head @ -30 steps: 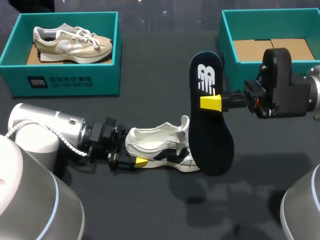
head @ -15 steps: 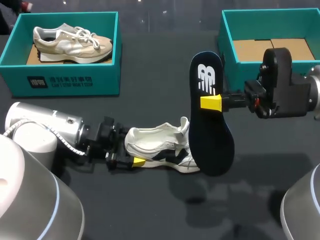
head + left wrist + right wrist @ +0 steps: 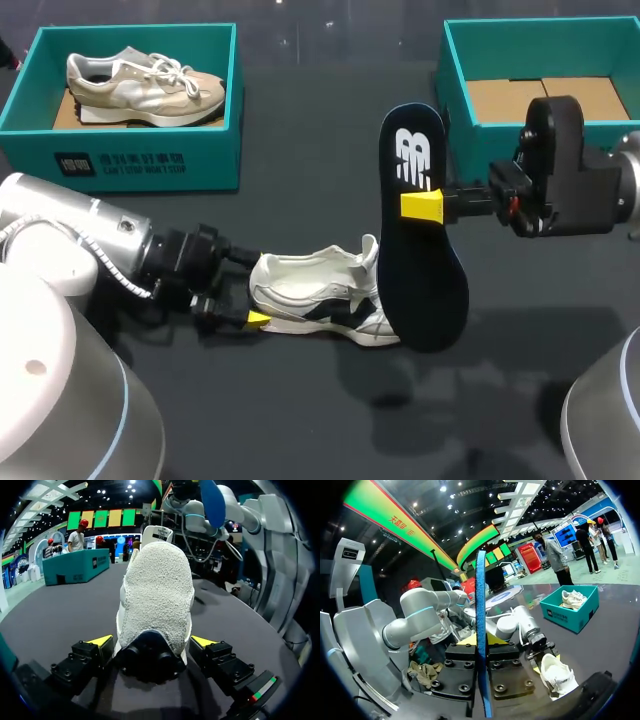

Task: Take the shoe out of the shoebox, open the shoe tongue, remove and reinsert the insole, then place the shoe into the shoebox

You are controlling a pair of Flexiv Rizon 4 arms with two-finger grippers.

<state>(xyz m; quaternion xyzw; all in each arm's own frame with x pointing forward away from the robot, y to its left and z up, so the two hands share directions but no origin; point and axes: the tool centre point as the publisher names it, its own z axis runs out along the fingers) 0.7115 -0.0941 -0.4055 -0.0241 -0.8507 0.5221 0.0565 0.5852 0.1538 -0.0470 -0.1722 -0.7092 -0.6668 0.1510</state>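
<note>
While right end effector (image 3: 424, 205) grips insole (image 3: 425, 275), the open left end effector (image 3: 256, 318) has backed off the shoe (image 3: 315, 290).

Surface (image 3: 330, 120): dark charcoal, matte, uniform in tone, runs across the whole head view. Soft, darker shadow patches lie on its near half, toward the middle. In the left wrist view it reads grey, evenly lit from above.

White shoe (image 3: 318, 298), dark stripes, on its sole at ctr; navy insole (image 3: 425, 262) w/ white logo vertical in air by toe; open teal shoebox (image 3: 452, 95) rear-right.
</note>
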